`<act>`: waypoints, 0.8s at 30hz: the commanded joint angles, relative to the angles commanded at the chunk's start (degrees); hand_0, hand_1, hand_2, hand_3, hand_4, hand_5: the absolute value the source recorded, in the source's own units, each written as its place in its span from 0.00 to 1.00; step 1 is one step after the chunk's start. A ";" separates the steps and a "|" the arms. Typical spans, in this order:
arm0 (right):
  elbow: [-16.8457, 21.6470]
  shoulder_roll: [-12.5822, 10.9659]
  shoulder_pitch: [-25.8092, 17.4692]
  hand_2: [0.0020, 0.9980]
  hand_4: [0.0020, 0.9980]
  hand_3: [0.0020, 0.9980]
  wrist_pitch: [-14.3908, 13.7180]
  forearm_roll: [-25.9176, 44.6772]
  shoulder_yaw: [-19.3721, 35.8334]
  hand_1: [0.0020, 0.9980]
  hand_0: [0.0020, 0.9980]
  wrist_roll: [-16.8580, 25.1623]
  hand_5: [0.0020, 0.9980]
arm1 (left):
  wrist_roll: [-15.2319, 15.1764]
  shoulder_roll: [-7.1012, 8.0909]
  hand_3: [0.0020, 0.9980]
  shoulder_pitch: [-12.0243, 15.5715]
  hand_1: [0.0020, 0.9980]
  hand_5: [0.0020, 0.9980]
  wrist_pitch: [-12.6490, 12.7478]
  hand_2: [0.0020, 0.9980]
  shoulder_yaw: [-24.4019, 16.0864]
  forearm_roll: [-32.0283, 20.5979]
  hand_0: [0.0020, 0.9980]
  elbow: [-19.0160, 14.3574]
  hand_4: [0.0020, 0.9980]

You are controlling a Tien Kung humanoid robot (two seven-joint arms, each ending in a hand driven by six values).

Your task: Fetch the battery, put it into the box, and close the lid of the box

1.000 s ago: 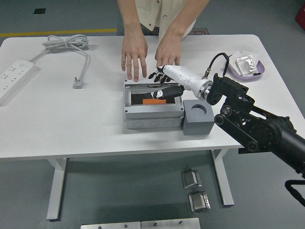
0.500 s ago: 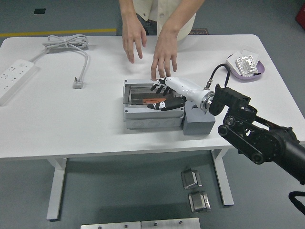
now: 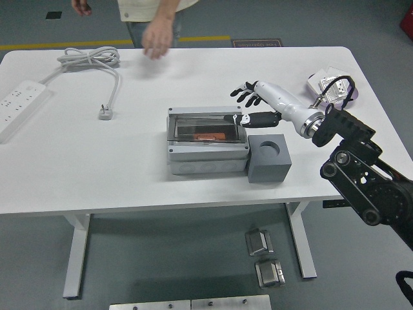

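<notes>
The grey box (image 3: 206,150) stands mid-table with its clear lid (image 3: 203,124) down over it. The orange battery (image 3: 208,137) shows through the lid, lying inside the box. My right hand (image 3: 248,103) hovers just right of the box's back right corner, behind the grey block, fingers spread and empty, thumb near the lid's right edge. The left arm is out of view. A person's hand (image 3: 157,41) is at the table's far edge, away from the box.
A grey block with a round hole (image 3: 268,157) sits against the box's right side. A purple tray with a white part (image 3: 332,90) is at the far right. A white power strip (image 3: 19,103) and coiled cable (image 3: 90,61) lie at the left.
The lid has come down over the box. My right hand has lifted out and moved right and back. The person's hands have left the box and withdrawn to the far left.
</notes>
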 joint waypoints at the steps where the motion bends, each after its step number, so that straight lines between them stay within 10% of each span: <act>1: 0.05 0.39 -0.90 0.68 0.90 0.76 -0.50 1.14 1.65 0.57 0.59 0.78 0.64 | 0.00 0.04 0.67 -0.04 0.63 0.20 -0.01 0.63 -0.14 0.03 0.61 0.00 0.70; 11: -4.64 3.59 -8.86 0.65 0.90 0.71 -6.14 16.96 13.70 0.54 0.54 10.59 0.66 | -0.31 0.93 0.67 -0.50 0.63 0.20 0.00 0.63 -0.08 -0.38 0.61 0.00 0.70; 24: -7.32 5.53 -11.64 0.63 0.90 0.67 -8.03 37.23 13.91 0.54 0.54 14.39 0.67 | -1.14 1.76 0.67 -0.52 0.63 0.20 0.28 0.63 1.04 -2.80 0.61 0.00 0.70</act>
